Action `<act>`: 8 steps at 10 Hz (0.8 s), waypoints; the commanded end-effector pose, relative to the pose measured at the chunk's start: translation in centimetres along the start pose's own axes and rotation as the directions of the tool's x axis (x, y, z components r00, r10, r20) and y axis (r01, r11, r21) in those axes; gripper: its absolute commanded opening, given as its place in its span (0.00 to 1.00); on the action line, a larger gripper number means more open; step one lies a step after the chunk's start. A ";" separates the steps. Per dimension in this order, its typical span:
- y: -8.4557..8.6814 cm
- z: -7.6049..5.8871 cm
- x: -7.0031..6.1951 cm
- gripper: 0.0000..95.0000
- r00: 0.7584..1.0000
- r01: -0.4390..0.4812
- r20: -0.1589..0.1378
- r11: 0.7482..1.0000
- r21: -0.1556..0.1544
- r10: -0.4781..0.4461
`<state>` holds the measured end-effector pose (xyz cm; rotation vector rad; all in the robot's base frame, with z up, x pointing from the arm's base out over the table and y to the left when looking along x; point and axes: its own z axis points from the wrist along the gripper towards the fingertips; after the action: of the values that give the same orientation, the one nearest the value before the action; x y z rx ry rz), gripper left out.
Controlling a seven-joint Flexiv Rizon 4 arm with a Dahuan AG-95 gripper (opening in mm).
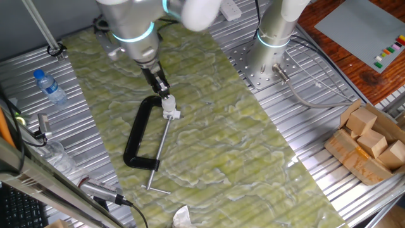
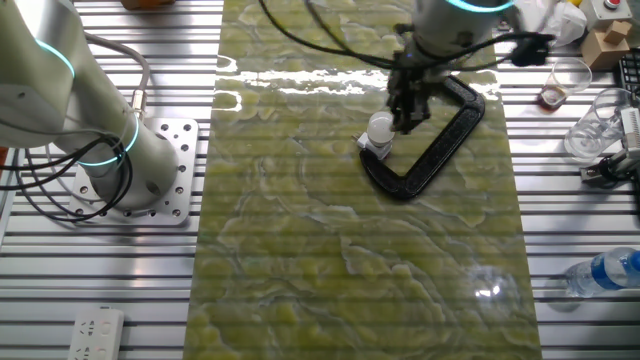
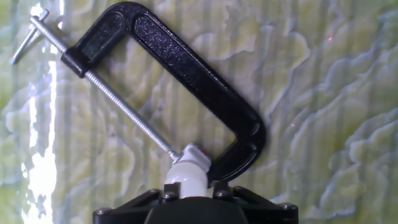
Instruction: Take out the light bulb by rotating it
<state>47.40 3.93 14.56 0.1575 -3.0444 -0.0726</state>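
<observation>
The light bulb (image 3: pixel 185 177) is small, white and frosted. It sits in a small white socket piece (image 1: pixel 171 114) held at the screw end of the black C-clamp (image 3: pixel 186 68), which lies flat on the green mat. My gripper (image 3: pixel 194 186) is above the bulb, with no finger against it. In one fixed view the gripper (image 1: pixel 165 94) covers the top of the bulb (image 1: pixel 168 101). In the other fixed view the bulb (image 2: pixel 380 127) shows just left of the gripper (image 2: pixel 397 122).
The clamp's long screw and handle bar (image 1: pixel 158 155) stretch toward the front of the mat. A clear bottle with a blue cap (image 1: pixel 49 86) lies at the left. Wooden blocks in a box (image 1: pixel 370 142) stand at the right. A second arm's base (image 1: pixel 272 44) stands behind.
</observation>
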 end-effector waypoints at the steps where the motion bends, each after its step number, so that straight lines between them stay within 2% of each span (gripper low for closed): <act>1: 0.5 0.4 -0.3 0.40 1.000 -0.004 -0.006 1.000 0.012 0.004; 2: 0.5 0.7 -0.3 0.60 1.000 0.016 0.000 1.000 0.022 -0.016; 8: 0.0 2.0 -0.7 0.60 0.999 0.038 0.019 0.999 0.026 -0.039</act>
<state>47.94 4.06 12.28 0.2202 -3.0635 -0.0407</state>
